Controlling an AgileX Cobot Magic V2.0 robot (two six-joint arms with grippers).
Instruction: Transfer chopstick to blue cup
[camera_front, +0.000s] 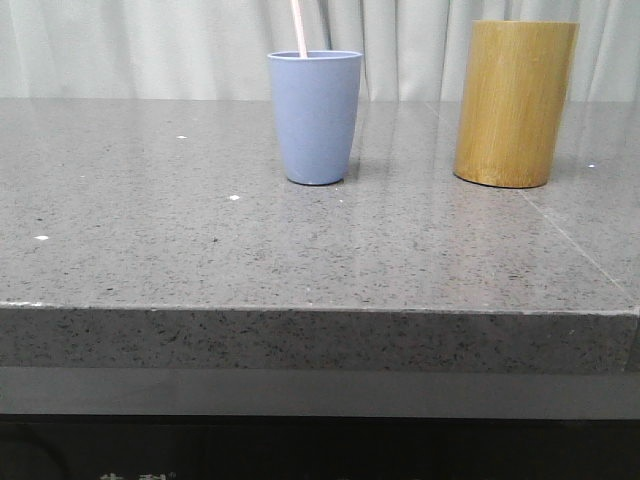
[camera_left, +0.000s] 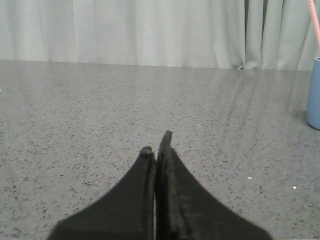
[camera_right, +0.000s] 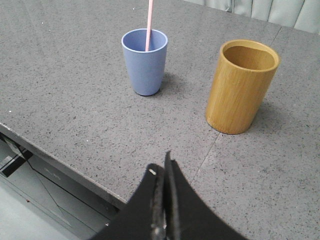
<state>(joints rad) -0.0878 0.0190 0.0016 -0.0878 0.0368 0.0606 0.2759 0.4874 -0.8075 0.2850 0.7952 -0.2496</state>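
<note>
The chopstick (camera_right: 149, 25) stands inside the blue cup (camera_right: 145, 62), so both the left gripper (camera_left: 157, 142) and the right gripper (camera_right: 162, 167) are closed on nothing, away from it.

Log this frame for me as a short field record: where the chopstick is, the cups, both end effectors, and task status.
chopstick: standing in the blue cup, leaning on its rim, top out of frame
blue cup: upright on the grey table, left of the bamboo holder
bamboo holder: upright, nothing seen inside from the right wrist view
left end effector: shut, holding nothing, low over the table
right end effector: shut, holding nothing, back from both containers
task status: looks complete
</note>
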